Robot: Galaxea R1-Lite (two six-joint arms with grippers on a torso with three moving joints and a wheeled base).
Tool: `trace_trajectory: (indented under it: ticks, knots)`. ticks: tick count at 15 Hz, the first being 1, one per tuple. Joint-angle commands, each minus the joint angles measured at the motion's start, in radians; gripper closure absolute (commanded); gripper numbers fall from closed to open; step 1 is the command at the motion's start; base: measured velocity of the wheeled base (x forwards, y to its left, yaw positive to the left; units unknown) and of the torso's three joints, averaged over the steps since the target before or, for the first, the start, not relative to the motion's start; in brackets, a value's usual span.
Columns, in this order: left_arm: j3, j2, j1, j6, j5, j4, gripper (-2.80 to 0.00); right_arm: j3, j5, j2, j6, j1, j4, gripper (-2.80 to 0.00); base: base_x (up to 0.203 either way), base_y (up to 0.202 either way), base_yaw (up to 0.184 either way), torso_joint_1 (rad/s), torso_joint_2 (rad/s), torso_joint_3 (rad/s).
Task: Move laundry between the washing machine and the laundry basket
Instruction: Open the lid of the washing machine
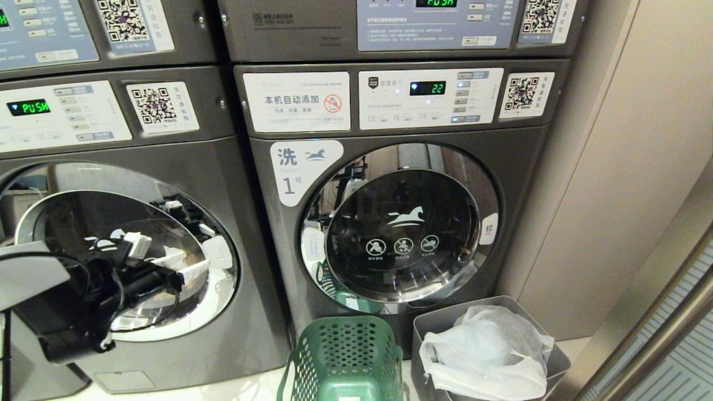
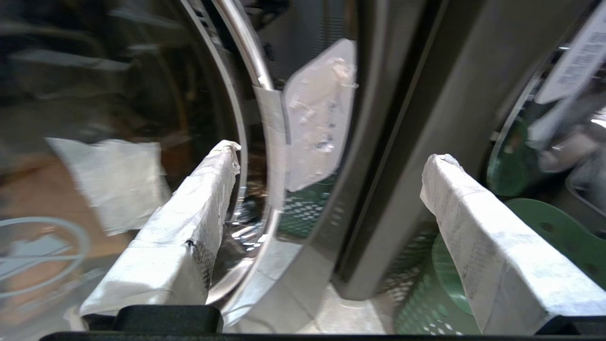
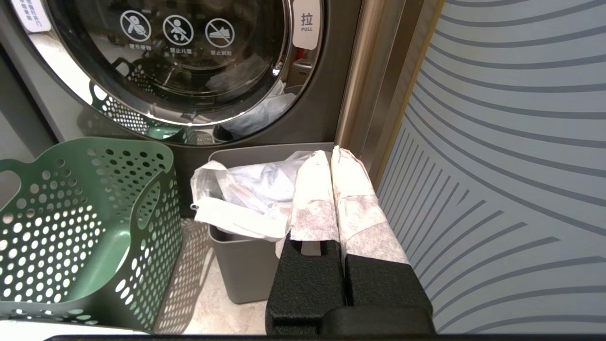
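Steel-grey washing machine (image 1: 390, 223), door shut, is the landmark. Left gripper (image 2: 331, 189) hangs left of it at the neighbouring door, jaws spread wide, empty. Green laundry basket (image 1: 342, 356) sits below its door, looks empty; laundry presumably inside. Right gripper (image 3: 331, 163) low right, jaws pressed together. Risk: left arm clips neighbour's door rim. Bin (image 1: 434, 326) narrows floor room.
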Motion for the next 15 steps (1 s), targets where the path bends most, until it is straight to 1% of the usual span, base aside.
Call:
trace_trajectory:
  ticks: [1, 3, 5, 8, 11, 12, 13, 15]
  knots:
    - [-0.025, 0.024, -0.002, -0.013, -0.025, -0.006, -2.8, 0.0, 0.0, 0.0, -0.001, 0.0, 0.0, 0.0, 0.0, 0.0, 0.0, 0.0, 0.0, 0.0]
    - [-0.069, 0.043, -0.003, -0.034, -0.049, 0.0, -2.8, 0.0, 0.0, 0.001, -0.001, 0.0, 0.0, 0.0, 0.0, 0.0, 0.0, 0.0, 0.0, 0.0]
    - [-0.122, 0.06, -0.002, -0.046, -0.054, 0.027, -2.8, 0.0, 0.0, 0.0, -0.001, 0.0, 0.0, 0.0, 0.0, 0.0, 0.0, 0.0, 0.0, 0.0]
    - [-0.195, 0.094, -0.003, -0.045, -0.052, 0.079, -2.8, 0.0, 0.0, 0.0, -0.001, 0.0, 0.0, 0.0, 0.0, 0.0, 0.0, 0.0, 0.0, 0.0]
    - [-0.275, 0.112, -0.01, -0.046, -0.057, 0.156, -2.8, 0.0, 0.0, 0.0, -0.001, 0.0, 0.0, 0.0, 0.0, 0.0, 0.0, 0.0, 0.0, 0.0]
    - [-0.306, 0.121, -0.015, -0.046, -0.068, 0.178, -2.8, 0.0, 0.0, 0.0, -0.001, 0.0, 0.0, 0.0, 0.0, 0.0, 0.0, 0.0, 0.0, 0.0]
    - [-0.32, 0.128, -0.019, -0.046, -0.095, 0.188, -2.8, 0.0, 0.0, 0.0, -0.001, 0.0, 0.0, 0.0, 0.0, 0.0, 0.0, 0.0, 0.0, 0.0]
    - [-0.323, 0.139, -0.023, -0.046, -0.131, 0.191, -2.8, 0.0, 0.0, 0.001, -0.001, 0.0, 0.0, 0.0, 0.0, 0.0, 0.0, 0.0, 0.0, 0.0]
